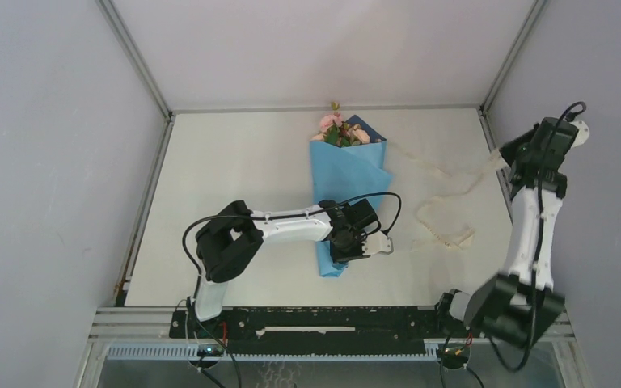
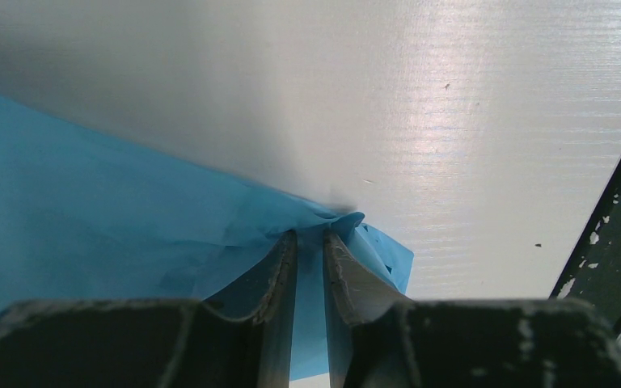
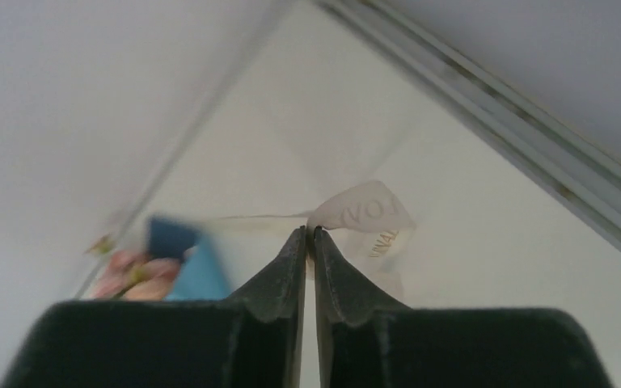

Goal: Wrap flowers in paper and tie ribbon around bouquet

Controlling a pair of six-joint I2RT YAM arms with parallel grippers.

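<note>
The bouquet [image 1: 344, 174] lies on the white table as a blue paper [image 2: 89, 218] cone, wide end away from me. Pink flowers [image 1: 340, 129] with green leaves show at that end. My left gripper [image 1: 346, 249] is shut on the cone's narrow near end, and the left wrist view shows paper pinched between its fingers [image 2: 279, 267]. The cream ribbon [image 1: 445, 202] trails in loops right of the cone. My right gripper [image 1: 498, 162], raised at the table's right edge, is shut on the ribbon [image 3: 364, 210] end. The flowers [image 3: 129, 275] look blurred beyond it.
Grey walls close in the table on three sides, with aluminium rails [image 1: 497, 174] along its edges. A black rail [image 1: 315, 319] carrying both arm bases runs along the near edge. Its dark edge [image 2: 614, 234] lies close to my left gripper.
</note>
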